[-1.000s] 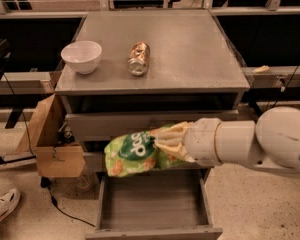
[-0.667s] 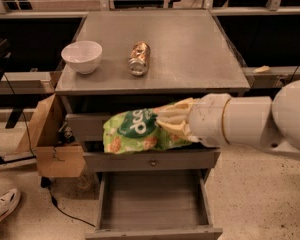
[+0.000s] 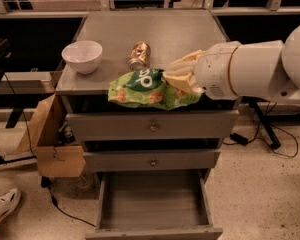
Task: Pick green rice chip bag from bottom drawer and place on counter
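My gripper (image 3: 182, 76) is shut on the right end of the green rice chip bag (image 3: 142, 88) and holds it above the height of the counter top, partly over the counter (image 3: 190, 31). The bag lies sideways, its white lettering up, just in front of the brown-gold can (image 3: 139, 55). The bottom drawer (image 3: 152, 204) is pulled open below and its grey floor is bare. My white arm (image 3: 260, 69) comes in from the right.
A white bowl (image 3: 82, 56) stands on the counter's left part. Two shut drawer fronts with brass knobs (image 3: 153, 127) are above the open drawer. A cardboard box (image 3: 50, 139) hangs at the cabinet's left side. A shoe (image 3: 2, 209) lies on the floor at lower left.
My gripper has lifted the bag from in front of the drawer fronts up above the height of the counter top. The arm has risen with it.
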You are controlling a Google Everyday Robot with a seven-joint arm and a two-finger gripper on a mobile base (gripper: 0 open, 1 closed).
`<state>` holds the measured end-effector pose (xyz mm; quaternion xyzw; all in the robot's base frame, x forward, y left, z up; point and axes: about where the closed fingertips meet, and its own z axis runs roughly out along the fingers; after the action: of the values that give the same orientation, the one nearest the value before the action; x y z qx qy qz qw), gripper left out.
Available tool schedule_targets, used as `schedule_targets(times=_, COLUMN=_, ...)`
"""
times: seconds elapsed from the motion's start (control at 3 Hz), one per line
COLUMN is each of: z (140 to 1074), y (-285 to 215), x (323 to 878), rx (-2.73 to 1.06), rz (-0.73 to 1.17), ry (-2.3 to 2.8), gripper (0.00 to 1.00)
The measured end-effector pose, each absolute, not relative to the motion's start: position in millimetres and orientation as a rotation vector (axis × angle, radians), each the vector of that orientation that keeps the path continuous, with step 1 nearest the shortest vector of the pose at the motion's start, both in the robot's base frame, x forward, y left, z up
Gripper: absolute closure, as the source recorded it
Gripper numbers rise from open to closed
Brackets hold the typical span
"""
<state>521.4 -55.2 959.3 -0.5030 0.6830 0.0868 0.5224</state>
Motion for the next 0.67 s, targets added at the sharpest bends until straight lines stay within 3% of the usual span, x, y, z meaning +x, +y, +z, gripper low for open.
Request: schedule_targets(times=0.67, z=957.9, y=-79.5, x=541.0, rx=-1.185, rz=0.133, ry=1.654, gripper=1.0)
